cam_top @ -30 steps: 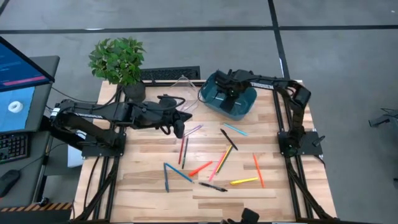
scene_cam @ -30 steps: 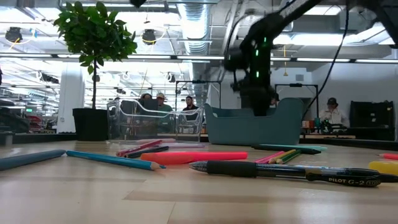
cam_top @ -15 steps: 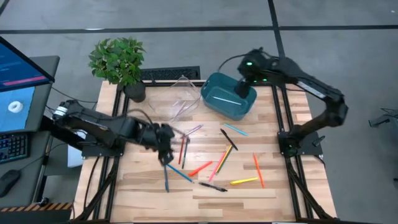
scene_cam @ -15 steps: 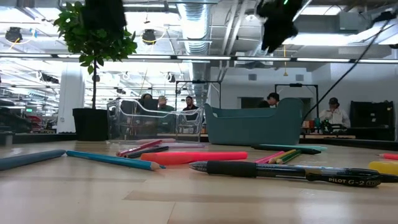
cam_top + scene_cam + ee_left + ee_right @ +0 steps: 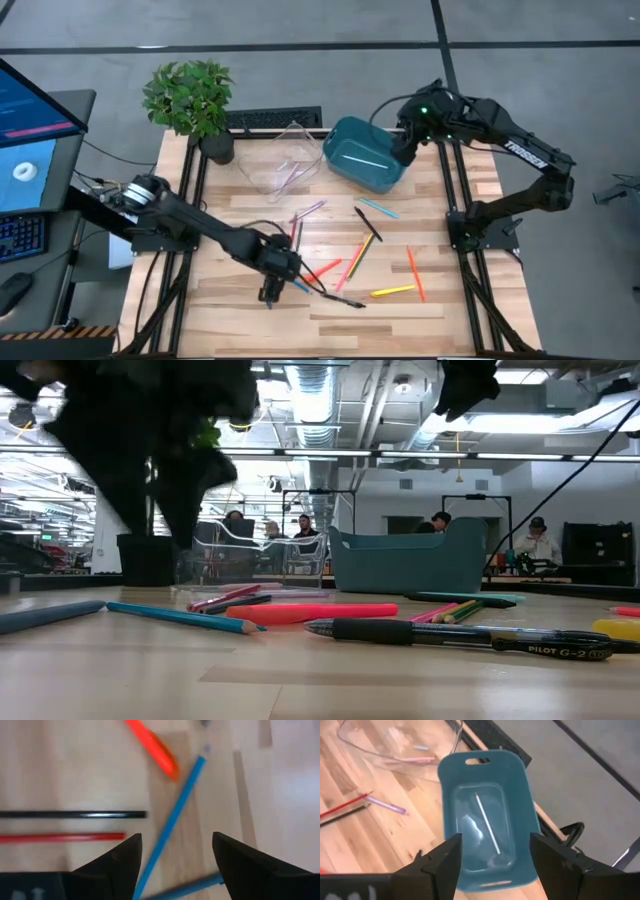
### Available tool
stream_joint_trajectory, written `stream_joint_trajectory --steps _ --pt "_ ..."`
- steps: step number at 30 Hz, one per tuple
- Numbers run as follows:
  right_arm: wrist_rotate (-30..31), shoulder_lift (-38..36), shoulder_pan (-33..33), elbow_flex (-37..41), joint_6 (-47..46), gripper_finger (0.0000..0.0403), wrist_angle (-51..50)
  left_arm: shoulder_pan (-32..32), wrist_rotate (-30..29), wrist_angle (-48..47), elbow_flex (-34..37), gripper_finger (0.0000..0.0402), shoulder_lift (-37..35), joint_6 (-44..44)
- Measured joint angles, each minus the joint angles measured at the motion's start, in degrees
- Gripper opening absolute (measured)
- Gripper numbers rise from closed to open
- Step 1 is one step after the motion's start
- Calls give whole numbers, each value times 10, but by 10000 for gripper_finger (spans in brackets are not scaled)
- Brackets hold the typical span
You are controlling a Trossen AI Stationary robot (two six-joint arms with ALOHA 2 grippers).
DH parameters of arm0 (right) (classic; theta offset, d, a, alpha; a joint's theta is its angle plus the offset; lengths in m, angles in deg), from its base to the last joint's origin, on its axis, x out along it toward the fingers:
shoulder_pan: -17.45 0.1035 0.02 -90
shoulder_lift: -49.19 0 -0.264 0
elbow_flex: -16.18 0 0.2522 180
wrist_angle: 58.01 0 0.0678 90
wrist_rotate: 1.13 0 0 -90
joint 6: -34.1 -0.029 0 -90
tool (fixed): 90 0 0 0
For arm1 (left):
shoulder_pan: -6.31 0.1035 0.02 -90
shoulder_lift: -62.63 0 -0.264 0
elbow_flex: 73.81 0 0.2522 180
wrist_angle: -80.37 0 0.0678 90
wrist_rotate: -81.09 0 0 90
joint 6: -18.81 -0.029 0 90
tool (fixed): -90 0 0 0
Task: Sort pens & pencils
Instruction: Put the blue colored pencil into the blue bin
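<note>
From above, my left gripper [image 5: 272,290] is low over the near-left part of the table [image 5: 460,300], right at a blue pencil [image 5: 268,285], while my right gripper [image 5: 404,150] hangs above the teal bin [image 5: 366,160]. My left wrist camera adds what the overhead cannot: my fingers [image 5: 117,862] stand apart with the blue pencil [image 5: 170,825] running between them, untouched, beside an orange marker [image 5: 152,745], a black pencil [image 5: 75,814] and a red pencil [image 5: 60,837]. My right wrist view shows my fingers [image 5: 442,860] spread and empty, and one white stick [image 5: 487,824] lying inside the bin [image 5: 525,815], plus a clear tray [image 5: 395,750] holding a pink stick [image 5: 412,759]. The low view alone reads a black pen [image 5: 460,635] lying nearest the camera.
</note>
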Motion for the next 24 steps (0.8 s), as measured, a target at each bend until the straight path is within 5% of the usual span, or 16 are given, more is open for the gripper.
stream_joint_trajectory --steps 14,24 --pt "0 3 2 0 -5 253 -7 6 4 17 -3 204 89 -85" --pt "0 3 2 0 -5 253 -7 24 20 -1 -3 14 90 -70"
